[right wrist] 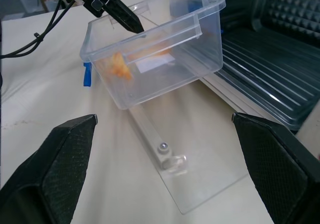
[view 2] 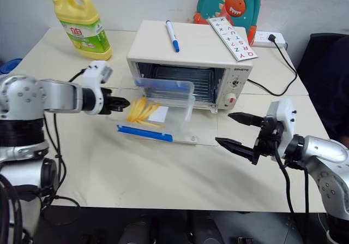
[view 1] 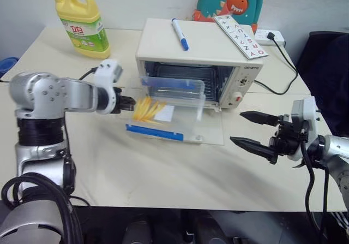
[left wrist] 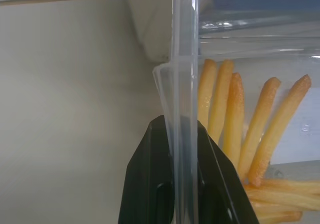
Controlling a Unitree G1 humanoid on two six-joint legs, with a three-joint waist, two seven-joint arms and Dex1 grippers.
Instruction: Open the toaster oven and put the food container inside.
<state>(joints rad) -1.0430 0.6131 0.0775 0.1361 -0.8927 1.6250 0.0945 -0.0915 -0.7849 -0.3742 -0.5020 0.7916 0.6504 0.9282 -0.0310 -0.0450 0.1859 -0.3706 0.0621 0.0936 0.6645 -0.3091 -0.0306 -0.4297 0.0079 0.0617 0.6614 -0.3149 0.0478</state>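
Observation:
The cream-white toaster oven (view 1: pixel 158 42) stands mid-table with its glass door (view 1: pixel 211 130) dropped flat onto the table. The food container (view 1: pixel 175 99), a clear box with blue clip strips and yellow fries inside, hangs tilted over the door, just in front of the oven's mouth. My left gripper (view 1: pixel 132 104) is shut on the container's left rim; in the left wrist view its black fingers (left wrist: pixel 150 184) pinch the clear wall. My right gripper (view 1: pixel 246 128) is open and empty, to the right of the door, apart from the container.
A yellow detergent bottle (view 1: pixel 83 23) stands at the table's back left. A blue pen (view 1: pixel 180 34) and a letter card (view 1: pixel 240 35) lie on the oven's top. A power strip (view 1: pixel 270 35) and its black cable (view 1: pixel 283 80) lie behind right.

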